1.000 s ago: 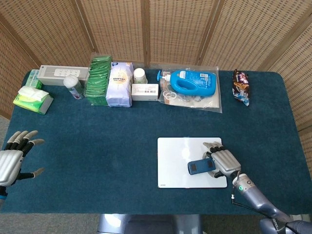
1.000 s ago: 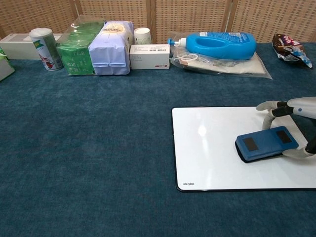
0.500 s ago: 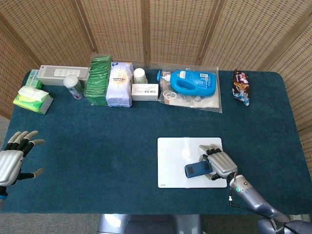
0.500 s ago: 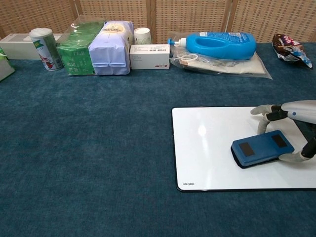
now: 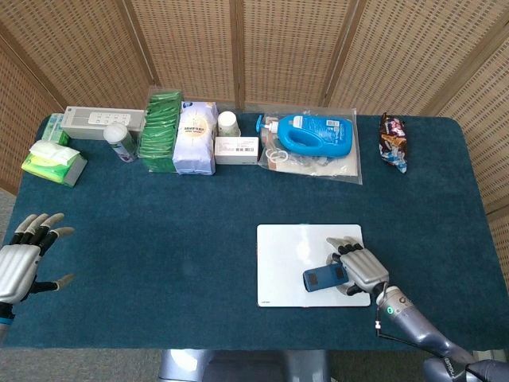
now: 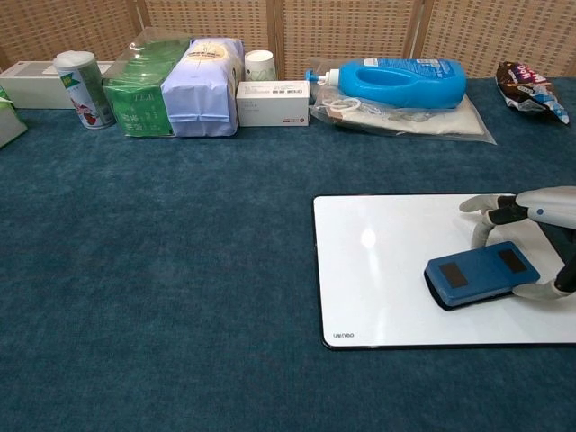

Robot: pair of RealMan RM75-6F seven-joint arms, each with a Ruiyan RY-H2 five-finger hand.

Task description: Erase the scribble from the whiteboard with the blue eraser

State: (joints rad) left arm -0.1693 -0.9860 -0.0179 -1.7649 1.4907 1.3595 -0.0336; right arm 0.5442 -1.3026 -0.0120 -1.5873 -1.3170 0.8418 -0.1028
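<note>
1. The tabletop [image 5: 199, 207], covered in dark blue cloth, carries everything; the working space is the near right part, within reach of the robot's right arm.

2. The whiteboard [image 6: 387, 270] lies flat on the cloth at the near right, its long side facing the robot, so a hand can sweep across it without lifting. I can make out no scribble on the white surface in either view; only a glare spot and small print at the bottom corner show, so the wiping looks largely done, as far as I can judge.

3. Along the far edge stands a row of bystanders, well apart from the board: a blue detergent bottle [image 5: 314, 134] lying on a clear bag, a green packet [image 5: 161, 131], a pale pouch [image 5: 195, 137], a small white box [image 5: 236, 149], a can [image 5: 119, 141], a long grey box [image 5: 103, 122], a tissue pack [image 5: 52, 161] and a snack wrapper [image 5: 393, 142]. They seem parked there to stay out of the way.

4. The right hand [image 5: 362, 268] sits over the right part of the board, fingers above and thumb below clasping the eraser's right end. That side hold keeps the pad flat against the board.

5. The left hand [image 5: 20, 259] rests idle at the near left edge, fingers spread and holding nothing.

6. The blue eraser [image 6: 481, 273] lies face-down on the board's right half, slightly skewed, ready for a sideways stroke.
</note>
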